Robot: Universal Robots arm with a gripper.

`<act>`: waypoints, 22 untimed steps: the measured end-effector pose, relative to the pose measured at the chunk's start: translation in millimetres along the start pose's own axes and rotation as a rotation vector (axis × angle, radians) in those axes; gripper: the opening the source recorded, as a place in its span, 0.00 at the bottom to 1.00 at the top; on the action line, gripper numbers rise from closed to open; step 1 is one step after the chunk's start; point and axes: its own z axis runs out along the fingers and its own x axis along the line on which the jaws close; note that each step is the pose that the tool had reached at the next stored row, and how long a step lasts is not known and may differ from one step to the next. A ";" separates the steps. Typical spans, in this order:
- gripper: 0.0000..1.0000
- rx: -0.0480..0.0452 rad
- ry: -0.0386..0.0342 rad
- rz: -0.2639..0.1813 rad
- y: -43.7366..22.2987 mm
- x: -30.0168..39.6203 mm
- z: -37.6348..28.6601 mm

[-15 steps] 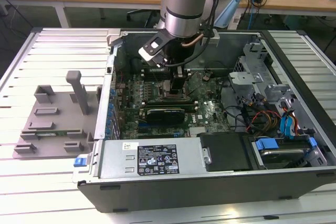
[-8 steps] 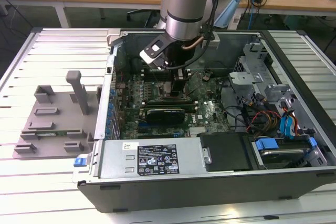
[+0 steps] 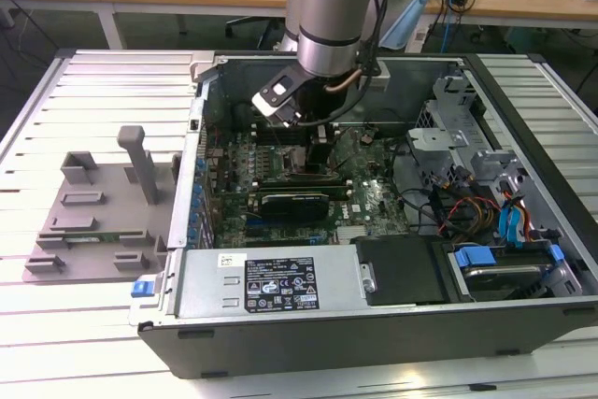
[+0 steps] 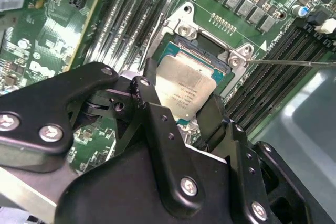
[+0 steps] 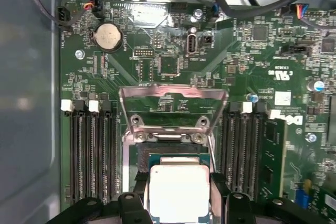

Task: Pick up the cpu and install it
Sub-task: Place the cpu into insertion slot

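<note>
Second wrist view, gripper [image 4: 182, 100] hanging over the motherboard [image 4: 47, 51], fingers [image 4: 212, 115] clamping the cpu [image 4: 186, 87] by opposite edges, cpu sitting at the open socket [image 4: 207, 45], seated or not unclear, load plate [image 5: 173, 94] standing raised.

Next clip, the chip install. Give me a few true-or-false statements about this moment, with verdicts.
1. The hand has a finger on each side of the chip. True.
2. The chip is lying on the grey tray. False: it is at the socket on the circuit board. The tray sits outside the case, on the exterior view's left.
3. The socket's metal frame is swung up and open. True.
4. A side panel closes the case. False: the case lies open, and the circuit board is in plain sight.
</note>
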 end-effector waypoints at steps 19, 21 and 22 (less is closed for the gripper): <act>0.55 0.0002 -0.0007 -0.001 0.4 6.4 14.1; 0.55 0.0000 -0.0004 -0.001 0.5 6.5 14.2; 0.55 0.0000 -0.0005 -0.001 0.5 6.5 14.2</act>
